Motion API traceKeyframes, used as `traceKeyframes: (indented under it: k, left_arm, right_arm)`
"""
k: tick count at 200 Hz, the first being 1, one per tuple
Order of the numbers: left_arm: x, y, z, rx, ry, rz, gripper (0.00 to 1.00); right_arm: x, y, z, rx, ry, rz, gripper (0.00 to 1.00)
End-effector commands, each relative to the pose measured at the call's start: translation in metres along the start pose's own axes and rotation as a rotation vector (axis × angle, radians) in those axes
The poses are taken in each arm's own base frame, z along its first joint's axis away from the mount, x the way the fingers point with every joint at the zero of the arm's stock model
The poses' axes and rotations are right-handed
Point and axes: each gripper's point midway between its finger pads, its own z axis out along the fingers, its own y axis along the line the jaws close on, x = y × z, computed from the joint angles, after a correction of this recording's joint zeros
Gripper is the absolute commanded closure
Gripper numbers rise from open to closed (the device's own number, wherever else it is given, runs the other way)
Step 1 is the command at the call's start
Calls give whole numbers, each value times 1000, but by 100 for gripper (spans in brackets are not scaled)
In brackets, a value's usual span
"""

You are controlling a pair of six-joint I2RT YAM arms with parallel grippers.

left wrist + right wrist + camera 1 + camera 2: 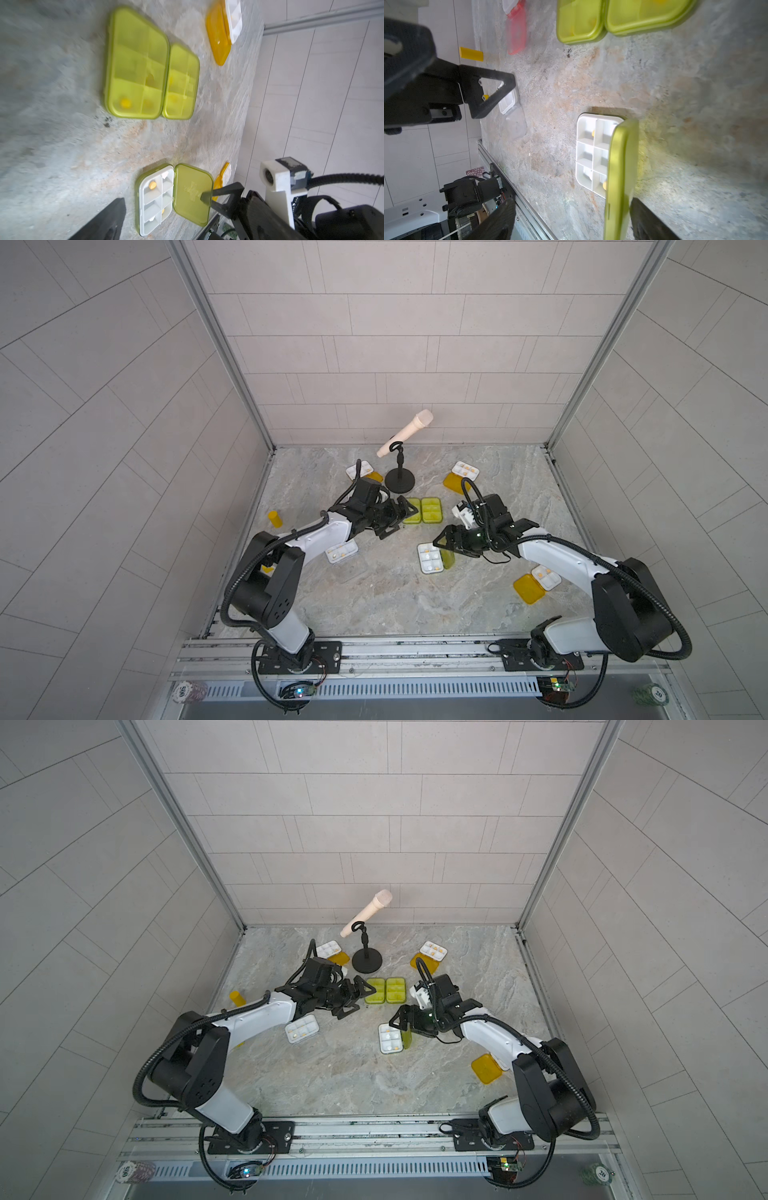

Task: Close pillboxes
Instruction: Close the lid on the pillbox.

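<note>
1. Nearest the rail, at the lower right in a top view, an orange-lidded pillbox [530, 589] lies open. Leave it for later (one box at a time).
2. The step in hand, as I judge it, is the open lime pillbox [430, 559] just right of centre. Its lid [620, 166] stands about upright on the hinge beside the white tray [591, 149]. The right gripper [442, 545] has its jaws apart and holds nothing. One finger [652, 222] sits against or just beside the lid's outer face.
3. To do this well, sweep the lid over the tray, then press down near the free edge until it lies flat. Keep the push gentle, since a light tray may slide or spill its pills.
4. Left of centre, a clear-lidded pillbox [341, 551] lies open.
5. Farther up, two closed lime pillboxes [431, 510] touch side by side. The left gripper [397, 522] is spread wide and empty, just beside them.
6. Farthest back, two more orange-lidded pillboxes [465, 470] lie open, one on each side of the microphone stand [400, 481].
</note>
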Motion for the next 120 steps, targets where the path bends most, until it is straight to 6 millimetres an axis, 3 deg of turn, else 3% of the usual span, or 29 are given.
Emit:
traceKeyframes:
  k: [1,62,79,120]
  left_arm:
    - [-9,-2,-12,2,-31,3,4]
    - [-12,-1,-12,13,-32,-12,4]
    - [-12,-5,-13,32,-28,-19,4]
    - [-11,-7,-14,45,-28,-22,4]
  right_arm:
    - [-1,6,6,14,10,-5,12]
    - [3,18,35,15,67,-24,14]
    - [1,19,36,53,71,-40,15]
    - [-5,-23,21,404,50,-81,16]
